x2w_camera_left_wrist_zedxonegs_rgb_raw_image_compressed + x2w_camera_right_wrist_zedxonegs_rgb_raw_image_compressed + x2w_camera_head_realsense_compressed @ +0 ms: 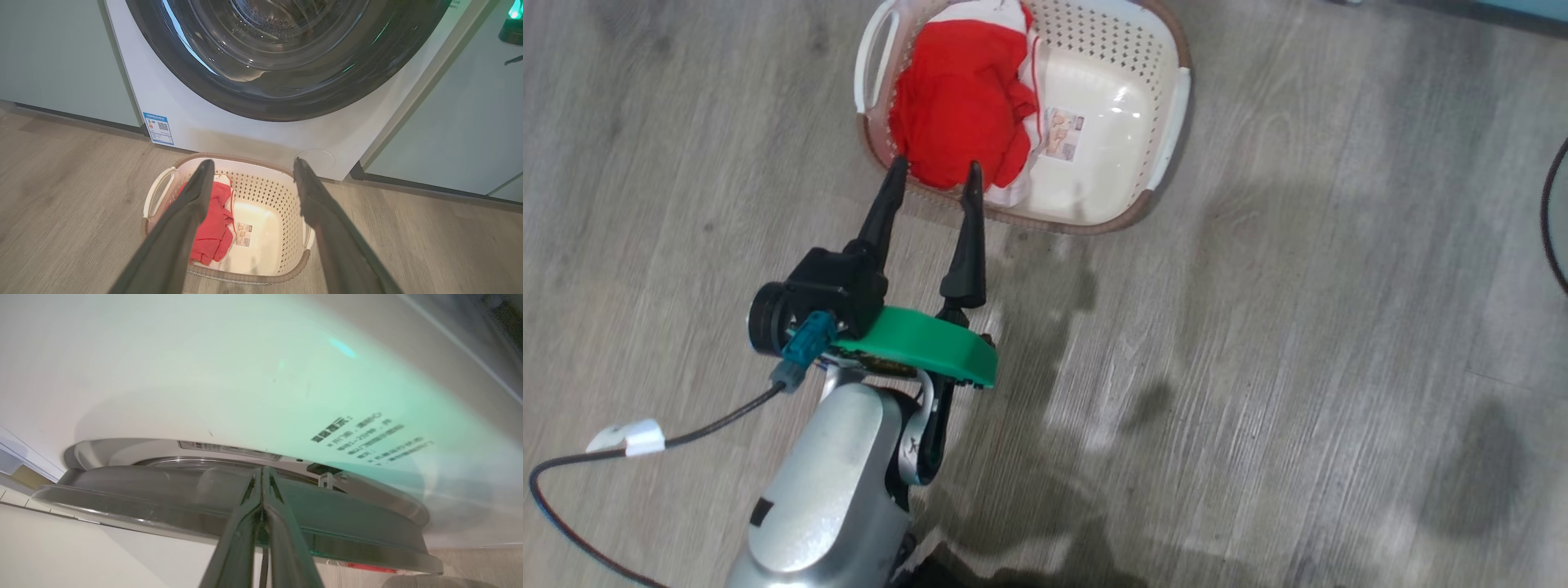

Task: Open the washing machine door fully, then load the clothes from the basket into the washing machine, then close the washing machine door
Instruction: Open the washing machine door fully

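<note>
Currently, the procedure stands in its first step, judging from the room.

1. The washing machine (245,134) faces the basket (265,192), which sits on the floor (1298,327) just in front of it, at 6 o'clock from the porthole.
2. The washing machine door (163,486) appears to be ajar only. In the right wrist view it is seen edge-on, with a narrow gap behind it and the latch (327,478) exposed toward 3 o'clock. It is not swung fully open, and in the left wrist view it covers the porthole.
3. The basket lies at 12 o'clock in the head view.
4. The clothes (956,106) are bunched against its 9 o'clock side, entirely inside. Nothing has been loaded.
5. Left gripper (936,167): the jaws are spread wide and empty, with the tips over the basket's near rim at 7 o'clock. Contact with the clothes cannot be determined.
6. Right gripper (261,471): the jaws are pressed together, gripping nothing, with the tips at the door's outer edge.

Remaining steps, by judgement:
- Complete the door opening.
- Transfer the clothes.
- Close the door.
</note>
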